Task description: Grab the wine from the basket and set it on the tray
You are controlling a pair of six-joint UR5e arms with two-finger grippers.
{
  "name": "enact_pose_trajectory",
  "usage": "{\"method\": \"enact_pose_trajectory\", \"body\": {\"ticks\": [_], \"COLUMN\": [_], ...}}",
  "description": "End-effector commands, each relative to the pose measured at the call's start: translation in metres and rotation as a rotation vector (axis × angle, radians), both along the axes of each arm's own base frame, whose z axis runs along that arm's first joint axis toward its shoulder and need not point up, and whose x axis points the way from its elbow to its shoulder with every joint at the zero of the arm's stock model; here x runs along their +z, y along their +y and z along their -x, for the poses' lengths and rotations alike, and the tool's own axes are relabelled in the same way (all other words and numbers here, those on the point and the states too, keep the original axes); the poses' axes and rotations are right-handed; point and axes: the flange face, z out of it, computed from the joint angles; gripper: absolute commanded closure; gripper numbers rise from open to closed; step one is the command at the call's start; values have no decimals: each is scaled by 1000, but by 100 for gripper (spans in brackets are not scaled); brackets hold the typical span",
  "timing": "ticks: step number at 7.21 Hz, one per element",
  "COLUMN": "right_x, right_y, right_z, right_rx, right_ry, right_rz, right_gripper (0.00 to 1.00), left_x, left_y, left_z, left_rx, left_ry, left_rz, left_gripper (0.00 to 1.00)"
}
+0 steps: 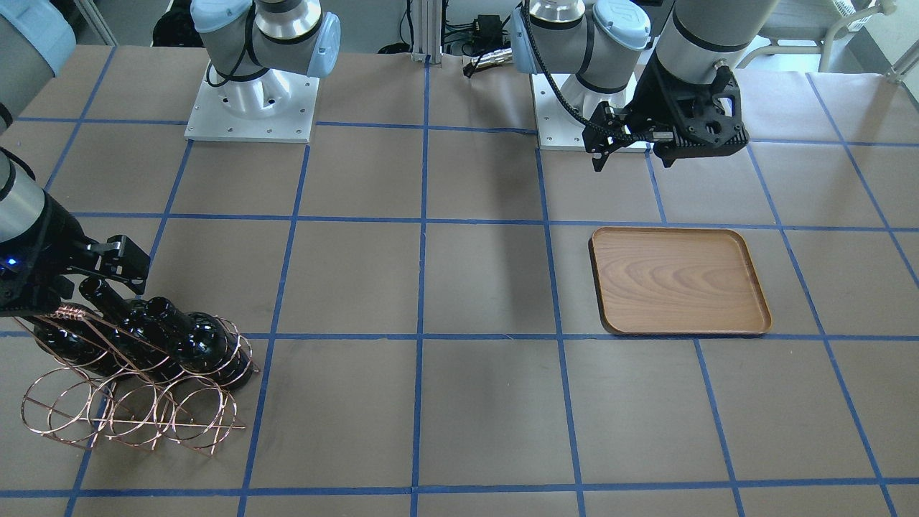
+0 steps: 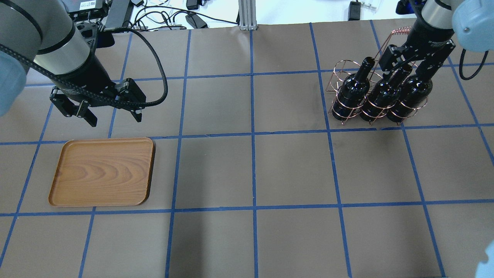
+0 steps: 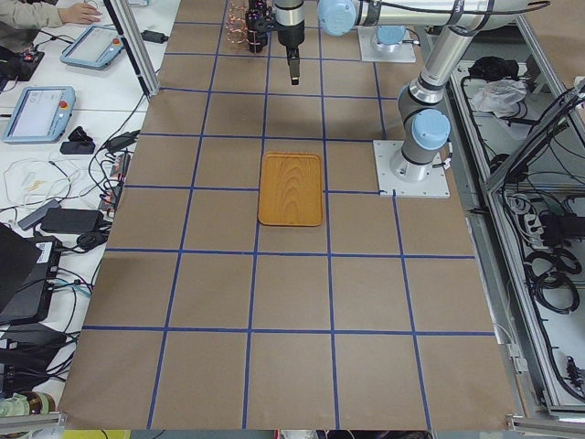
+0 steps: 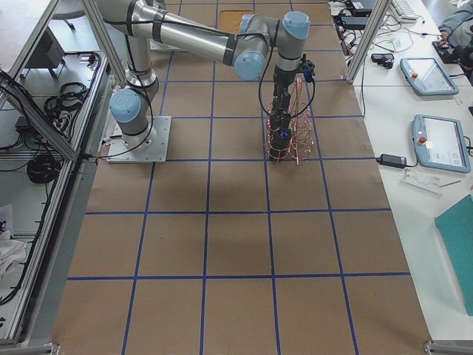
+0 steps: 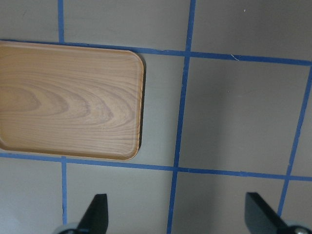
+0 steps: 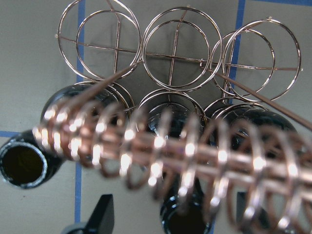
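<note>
Three glossy black wine bottles stand in the near row of the copper wire basket (image 2: 342, 72), at the table's right: left (image 2: 354, 88), middle (image 2: 382, 94), right (image 2: 412, 92). My right gripper (image 2: 407, 67) is open and low over them, under the twisted handle. Its fingers straddle the middle bottle's neck (image 6: 185, 222) without touching; one fingertip (image 6: 103, 214) shows, the other is hidden by the handle. The brown wooden tray (image 2: 102, 172) lies empty at the left. My left gripper (image 2: 112, 116) is open and empty above the table, just behind the tray (image 5: 68, 97).
The basket's far row of rings (image 6: 173, 53) holds nothing. The table is brown paper with a blue tape grid (image 2: 252, 135). Both arm bases (image 1: 251, 108) stand at the robot's edge. Cables and tablets lie on a bench beyond the table's far edge.
</note>
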Motion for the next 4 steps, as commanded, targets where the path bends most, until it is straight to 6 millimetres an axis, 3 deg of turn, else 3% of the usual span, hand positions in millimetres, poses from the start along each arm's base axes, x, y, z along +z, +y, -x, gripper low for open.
{"method": "enact_pose_trajectory", "body": {"ticks": [1,4], "right_x": [0,-6], "right_y": [0,-3], "right_z": [0,1], "right_rx": [0,0], "right_ry": [1,-1], "right_rz": [0,-4], "right_gripper": [11,20], "left_x": [0,-3], "left_y": [0,-1], "left_z": [0,0], "left_rx": [2,0], "left_ry": [-1,-1], "left_rz": [0,-7], "left_gripper": [0,0]}}
